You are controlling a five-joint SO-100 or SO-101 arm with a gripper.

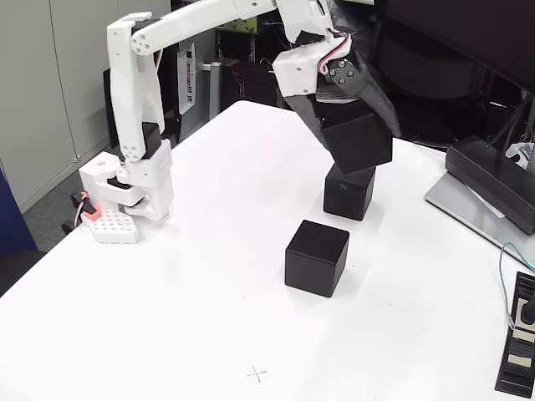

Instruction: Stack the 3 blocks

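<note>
Fingers [355, 138] grip a tilted block [359, 140] in the air above another, third [316, 257] apart

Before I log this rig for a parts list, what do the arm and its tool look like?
The arm is white plastic with boxy links and black motor blocks at the joints. Its base is white with a perforated plate and an orange-red part beside it. Red and white wires loop at the wrist. The tool has dark, pointed fingers.
</note>
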